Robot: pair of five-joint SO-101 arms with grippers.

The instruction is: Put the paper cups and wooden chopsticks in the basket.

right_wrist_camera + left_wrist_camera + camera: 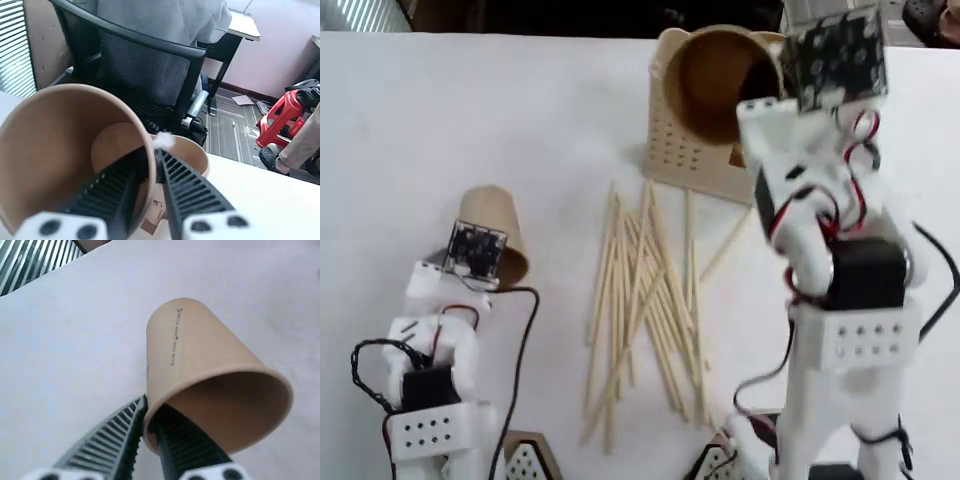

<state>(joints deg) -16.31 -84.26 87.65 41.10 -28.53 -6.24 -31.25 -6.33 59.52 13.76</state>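
Note:
My left gripper (147, 410) is shut on the rim of a brown paper cup (200, 355) that lies tilted with its mouth toward the camera; one finger is inside, one outside. In the high view that cup (500, 218) is at the table's left. My right gripper (152, 161) is shut on the wall of a second paper cup (50, 145), held on its side above the tan perforated basket (682, 155) at the back, where the cup (715, 80) faces forward. Another brown cup rim (192, 149) shows just behind the fingers. Several wooden chopsticks (640, 295) lie in a loose pile mid-table.
The white table (470, 110) is bare at the back left. Cables trail from both arm bases at the front edge. An office chair (145, 65) stands in the room beyond the table.

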